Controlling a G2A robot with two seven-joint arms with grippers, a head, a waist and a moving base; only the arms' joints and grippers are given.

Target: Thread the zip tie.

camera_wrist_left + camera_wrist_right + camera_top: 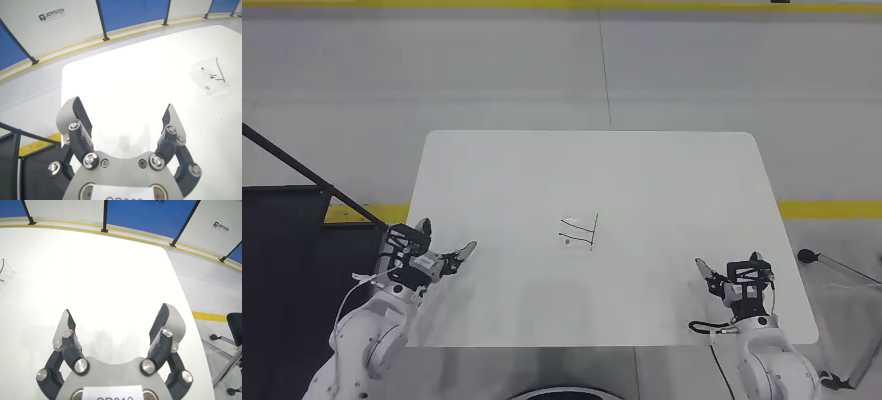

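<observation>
zip tie [595, 228] lies on a clear sheet [200, 75] mid table [672, 170], well apart from both arms. left gripper [447, 238] & right gripper [729, 266] are at the near corners, both spread wide w/ nothing held, left one moving, right one still.

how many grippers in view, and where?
2. The left gripper is over the table at its near left corner, and the right gripper is at its near right corner. Both are open and empty, well apart from the zip tie mid-table.
</observation>
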